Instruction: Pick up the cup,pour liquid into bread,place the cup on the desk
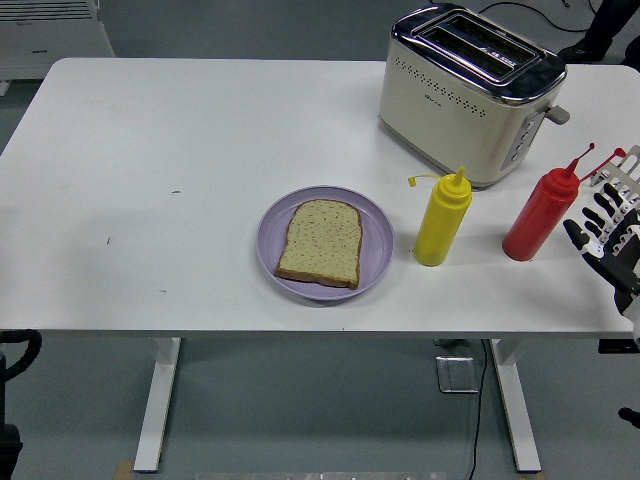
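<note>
One plate (270, 245) holds one bread slice (320, 243) near the counter's (150, 170) front edge; two bottles stand upright, spouts up, one yellow (441, 222), one red (541, 215); one toaster (470, 92) sits behind. The right hand (606, 225), fingers loosely spread, holds nothing, just beside the red bottle.
</note>
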Tool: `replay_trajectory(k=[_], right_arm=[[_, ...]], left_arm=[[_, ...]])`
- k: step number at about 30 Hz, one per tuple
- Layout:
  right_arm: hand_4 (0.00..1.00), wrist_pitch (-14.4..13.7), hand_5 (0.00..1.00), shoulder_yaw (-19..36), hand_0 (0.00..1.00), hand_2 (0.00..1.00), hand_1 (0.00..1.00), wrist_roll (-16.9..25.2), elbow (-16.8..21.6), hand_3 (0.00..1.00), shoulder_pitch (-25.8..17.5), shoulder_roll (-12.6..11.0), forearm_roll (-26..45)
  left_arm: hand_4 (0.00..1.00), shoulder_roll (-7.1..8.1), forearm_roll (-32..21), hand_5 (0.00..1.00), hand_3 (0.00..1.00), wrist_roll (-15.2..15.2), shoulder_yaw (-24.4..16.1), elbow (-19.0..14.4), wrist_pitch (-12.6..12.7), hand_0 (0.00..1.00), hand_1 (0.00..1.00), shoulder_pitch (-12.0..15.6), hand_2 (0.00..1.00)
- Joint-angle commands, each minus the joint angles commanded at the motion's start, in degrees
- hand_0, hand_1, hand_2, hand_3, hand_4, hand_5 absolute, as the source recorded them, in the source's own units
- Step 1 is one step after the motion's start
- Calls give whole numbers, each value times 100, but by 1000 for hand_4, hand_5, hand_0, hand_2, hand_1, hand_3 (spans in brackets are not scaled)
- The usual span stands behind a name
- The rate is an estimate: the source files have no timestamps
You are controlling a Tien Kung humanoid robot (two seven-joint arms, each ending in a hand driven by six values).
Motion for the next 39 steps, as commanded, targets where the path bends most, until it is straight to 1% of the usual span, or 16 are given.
replay_trajectory(k=[4, 15, 17, 24, 25, 30, 31, 36, 37, 39], right_arm=[[904, -31, 333, -80, 962, 966, 902, -7, -68, 998, 92, 37, 3], [902, -59, 329, -401, 951, 954, 895, -11, -356, 998, 551, 140, -26], [902, -61, 329, -413, 951, 954, 895, -13, -366, 998, 564, 143, -29], [902, -153, 327, -584, 950, 949, 889, 36, -602, 998, 842, 244, 55], [902, -165, 325, -596, 927, 928, 871, 58, -653, 968, 897, 264, 87], [902, -183, 325, -708, 927, 928, 871, 77, -794, 968, 1074, 303, 125], [900, -196, 325, -737, 868, 843, 813, 80, -824, 926, 1106, 313, 136], [900, -282, 325, -864, 868, 843, 813, 87, -984, 926, 1257, 388, 182], [895, -319, 320, -894, 777, 703, 712, 89, -1012, 822, 1286, 403, 187], [895, -440, 320, -947, 777, 703, 712, 103, -1068, 822, 1340, 435, 235]], left_arm=[[644, 0, -2, 998, 681, -3, -8, 0, 2, 761, 792, 3, 795], [645, -5, -9, 998, 681, -7, -17, 2, 5, 761, 789, -1, 795], [645, -6, -9, 998, 681, -8, -18, 2, 5, 761, 789, -1, 795], [644, -15, -14, 998, 680, -15, -31, 6, 16, 761, 788, 3, 795], [646, -15, -14, 998, 680, -14, -29, 8, 16, 761, 787, 1, 795], [646, -18, -16, 998, 680, -17, -37, 9, 20, 761, 787, -3, 795], [643, -18, -17, 998, 680, -17, -38, 9, 20, 761, 786, -4, 793], [643, -21, -19, 998, 680, -20, -46, 11, 25, 761, 786, -2, 793], [642, -21, -19, 998, 680, -21, -48, 10, 25, 760, 786, -1, 793], [642, -22, -20, 998, 680, -23, -50, 11, 28, 760, 786, -1, 793]])
